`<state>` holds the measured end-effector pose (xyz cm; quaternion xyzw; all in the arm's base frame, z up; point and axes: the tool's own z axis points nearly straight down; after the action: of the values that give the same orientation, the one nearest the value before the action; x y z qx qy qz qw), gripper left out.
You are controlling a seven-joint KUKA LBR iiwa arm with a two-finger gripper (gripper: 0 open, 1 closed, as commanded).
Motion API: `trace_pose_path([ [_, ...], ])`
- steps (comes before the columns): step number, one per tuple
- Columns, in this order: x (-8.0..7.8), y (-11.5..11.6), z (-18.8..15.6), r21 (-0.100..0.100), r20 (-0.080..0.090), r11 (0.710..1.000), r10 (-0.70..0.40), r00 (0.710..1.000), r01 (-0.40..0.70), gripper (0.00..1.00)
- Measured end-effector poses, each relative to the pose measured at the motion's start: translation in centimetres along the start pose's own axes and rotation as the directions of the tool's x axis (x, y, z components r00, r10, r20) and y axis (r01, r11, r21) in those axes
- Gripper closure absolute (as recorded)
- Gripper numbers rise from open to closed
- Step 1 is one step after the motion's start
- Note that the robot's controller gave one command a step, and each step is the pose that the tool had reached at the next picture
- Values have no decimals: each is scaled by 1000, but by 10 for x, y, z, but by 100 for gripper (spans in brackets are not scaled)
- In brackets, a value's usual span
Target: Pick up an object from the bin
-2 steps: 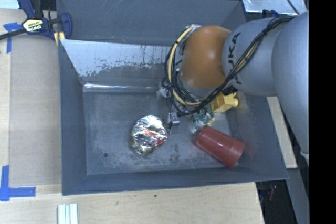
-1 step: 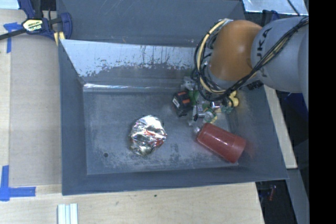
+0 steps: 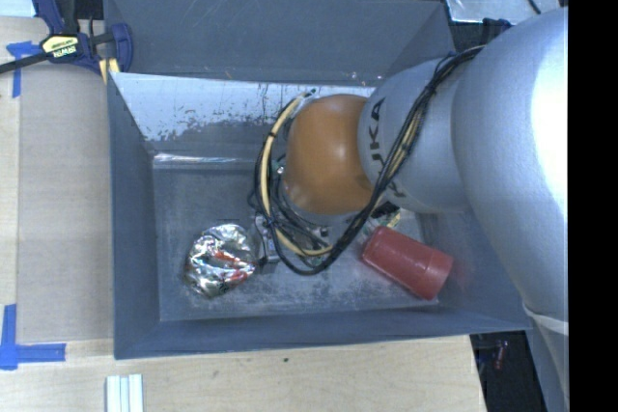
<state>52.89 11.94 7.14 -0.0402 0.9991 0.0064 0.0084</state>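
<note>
1. The arm (image 3: 483, 130) is reaching into the grey bin (image 3: 135, 207) from the right, with its orange wrist cover (image 3: 328, 154) hanging over the middle of the floor.
2. The gripper (image 3: 263, 244) is sitting low, just beside a crumpled silver foil ball (image 3: 222, 258) with red flecks, which is lying near the floor's near-left corner.
3. Cables (image 3: 266, 171) are crowding the gripper, so I cannot tell whether it is apart or together.
4. A red cylinder (image 3: 407, 261) is lying on its side toward the near-right corner.

In my bin (image 3: 130, 236), a crumpled silver foil ball (image 3: 222, 258) with red flecks sits on the floor at the view's lower left. A red cylinder (image 3: 407, 262) lies on its side at the lower right.
</note>
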Motion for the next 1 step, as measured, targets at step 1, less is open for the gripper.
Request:
trace_pose_path([
  [1,0,-1,0,1,0,1000,1,1000,-1,100],
])
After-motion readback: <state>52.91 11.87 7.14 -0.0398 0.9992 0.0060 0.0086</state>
